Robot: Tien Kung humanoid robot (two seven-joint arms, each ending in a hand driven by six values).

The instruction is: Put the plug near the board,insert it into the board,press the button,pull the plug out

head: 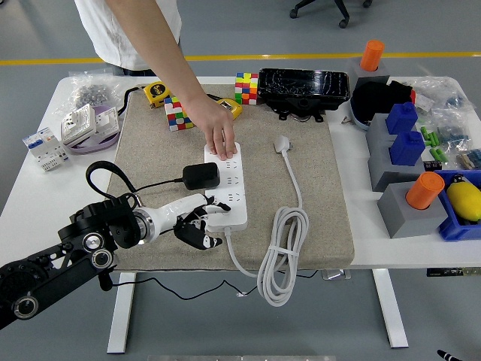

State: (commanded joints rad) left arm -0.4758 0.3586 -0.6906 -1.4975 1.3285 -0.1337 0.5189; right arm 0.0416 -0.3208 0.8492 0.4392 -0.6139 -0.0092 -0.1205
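Grey workshop floor with a yellow line behind; white table point(45, 199) carries a beige mat point(323, 188) as the work surface. White power board point(229, 184) lies lengthwise mid-mat. Black plug point(201, 176), a chunky adapter, sits at the board's left edge, apparently seated in a socket; seating depth can't be confirmed from this angle. Its black cable point(146, 188) runs left toward the robot arm.

Left hand point(189, 220) is just below the plug, at the board's near-left corner, fingers loosely curled, gripping nothing. Right hand isn't visible. Person's hand point(222, 139) presses on the board's far end, pinning it.

Judgement: insertion looks done, button press is next. Button is probably at the far end under the person's fingers, so approach with one extended finger, push straight down, clear the plug and cable. Keep the board pinned.

Writing: none legible. Board's white cord point(282, 252) lies coiled to the right.
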